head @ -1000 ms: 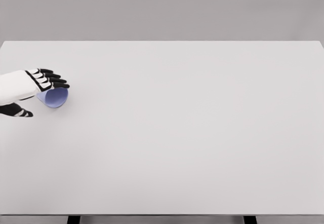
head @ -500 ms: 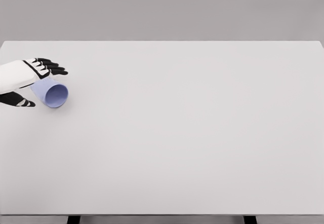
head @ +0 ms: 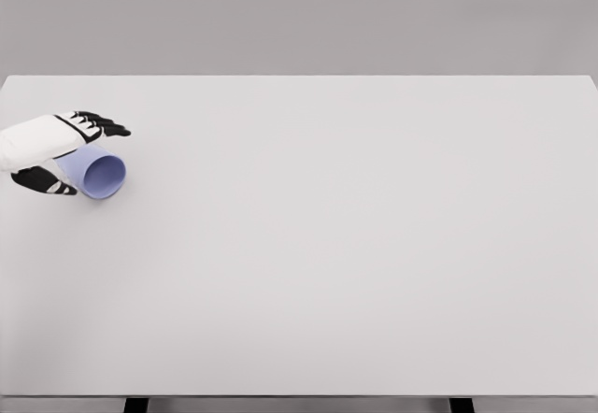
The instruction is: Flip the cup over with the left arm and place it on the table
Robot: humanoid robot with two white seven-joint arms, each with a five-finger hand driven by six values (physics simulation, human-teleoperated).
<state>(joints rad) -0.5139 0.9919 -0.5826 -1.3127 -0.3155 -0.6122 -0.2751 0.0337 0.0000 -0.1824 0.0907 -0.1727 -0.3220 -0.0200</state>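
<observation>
I see my left hand (head: 58,149) at the far left of the counter (head: 355,245), its fingers (head: 105,125) stretched over the cup (head: 98,172) and the thumb below it. I cannot tell if the hand really clamps it. The pale blue cup lies on its side, the open mouth facing me. I read no writing on it.

There is only the one view, from the robot's head, set high and tilted down across the white desk (head: 355,245). It takes in almost the whole top, far edge to near edge, with a plain grey wall (head: 299,16) beyond it.
</observation>
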